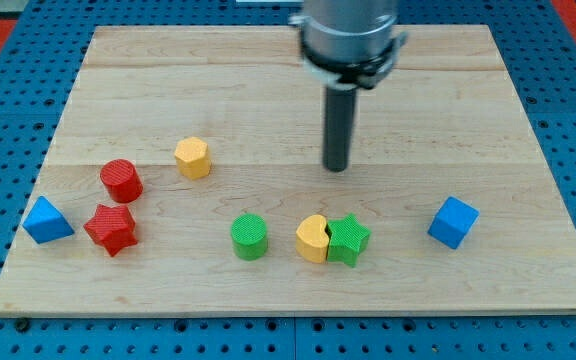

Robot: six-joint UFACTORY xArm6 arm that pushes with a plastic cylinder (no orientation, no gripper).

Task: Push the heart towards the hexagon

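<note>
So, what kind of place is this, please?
Probably a robot lab bench: a wooden board on blue pegboard, small coloured blocks such as the yellow heart, and my tip above it.

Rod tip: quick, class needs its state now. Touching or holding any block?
My tip: no hand to open or close, holding nothing, touching no block; it stands above the yellow heart, toward the view's top.

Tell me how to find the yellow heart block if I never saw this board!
Start at the wooden board and look along the edge at the view's bottom, just right of the middle. The yellow heart block sits there, below my tip, touching the green star block. The yellow hexagon block has flat sides and sits left of the middle.
</note>
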